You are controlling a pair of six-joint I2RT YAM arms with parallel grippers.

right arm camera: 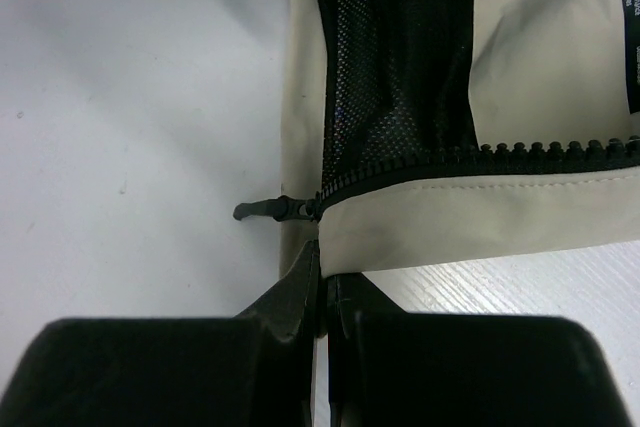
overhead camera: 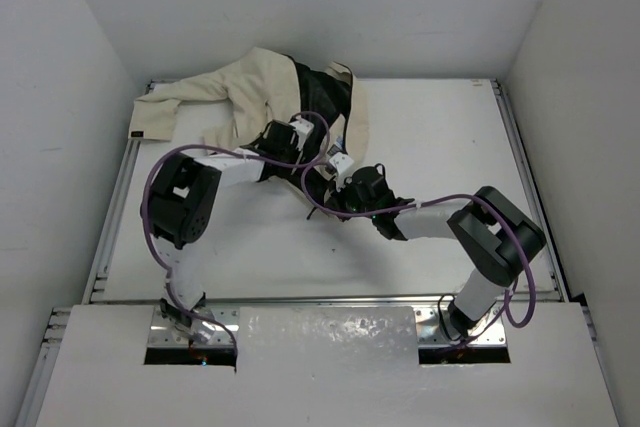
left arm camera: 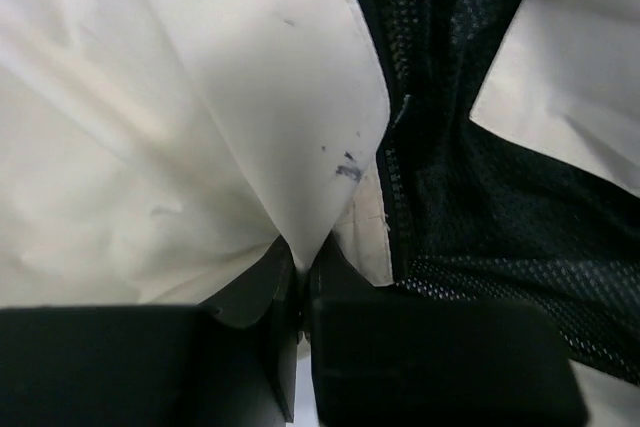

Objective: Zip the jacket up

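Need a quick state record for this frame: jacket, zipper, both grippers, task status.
jacket: cream, crumpled at the far left of the table, front open, black mesh lining showing
zipper: not closed; pull sits at the end of one row of teeth
left gripper: shut, pinching a cream fold beside the zipper teeth
right gripper: shut on the jacket's edge, right by the pull
task status: zipping not yet done
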